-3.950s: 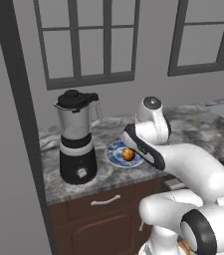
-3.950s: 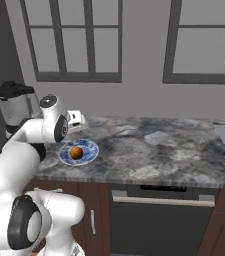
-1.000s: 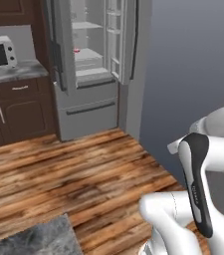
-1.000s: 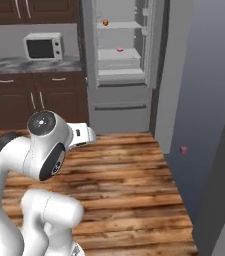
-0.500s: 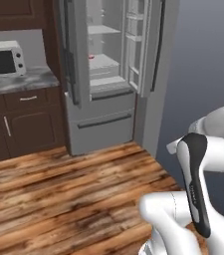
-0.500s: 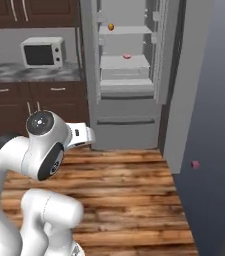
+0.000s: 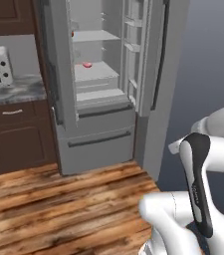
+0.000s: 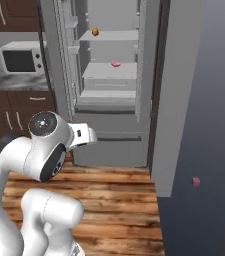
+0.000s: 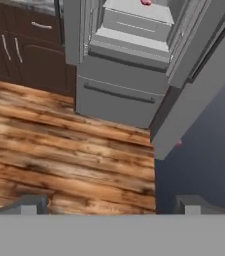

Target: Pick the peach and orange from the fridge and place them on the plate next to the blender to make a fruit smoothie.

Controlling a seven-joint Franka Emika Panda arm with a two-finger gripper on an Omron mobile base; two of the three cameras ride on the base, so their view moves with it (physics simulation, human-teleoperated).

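The fridge [image 8: 179, 100] stands ahead with its doors open and its pale shelves [image 7: 96, 72] showing. On the upper shelf sits a small round orange-brown fruit [image 8: 95, 32]; from this far I cannot tell whether it is the peach or the orange. In the left base view its reddish edge [image 7: 72, 34] peeks past the door. My gripper [image 9: 110, 206] is open with nothing between its fingertips [image 9: 29, 205], held back near my body and aimed at the fridge's lower drawer [image 9: 119, 95] and the floor. The plate and the blender are out of view.
A pink item [image 8: 115, 64] lies on the middle shelf. Another small pink thing [image 8: 196, 181] lies on the dark floor right of the fridge. A microwave [image 8: 19, 60] stands on the counter over dark cabinets [image 7: 14, 139] to the left. Wooden floor [image 9: 59, 150] stretches between me and the fridge.
The views have shifted with the base: four seconds ago they showed the blender and a fruit on the plate; over the last second the fridge has grown larger. My arm stays folded.
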